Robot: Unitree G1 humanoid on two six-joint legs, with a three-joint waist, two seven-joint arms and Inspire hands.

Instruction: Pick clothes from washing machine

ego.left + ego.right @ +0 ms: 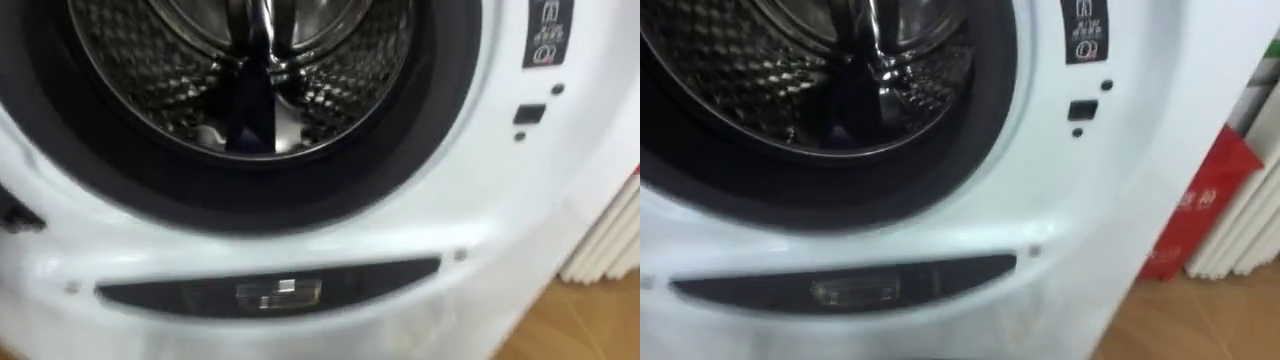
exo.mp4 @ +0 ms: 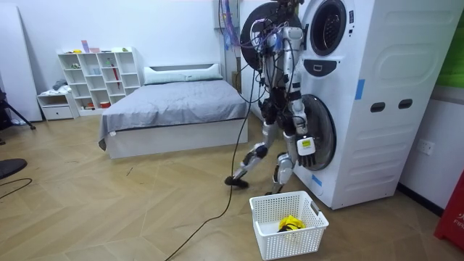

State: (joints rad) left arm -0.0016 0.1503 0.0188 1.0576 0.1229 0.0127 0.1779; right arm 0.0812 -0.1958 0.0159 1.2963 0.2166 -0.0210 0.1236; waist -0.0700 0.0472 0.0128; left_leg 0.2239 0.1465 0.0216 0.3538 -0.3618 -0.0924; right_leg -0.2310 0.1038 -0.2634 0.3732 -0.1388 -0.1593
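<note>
The upper washing machine fills the eye views, its round opening close in front of me. Inside the steel drum a dark blue piece hangs down the middle; it looks like cloth. In the room view I stand upright against the stacked machines, facing the upper drum, whose door is swung open. My right hand hangs low by the lower machine's shut door. My left hand hangs at my hip.
A white basket with a yellow cloth in it stands on the wood floor just behind my feet. A bed and a white shelf stand farther back. Something red and white stands right of the machine.
</note>
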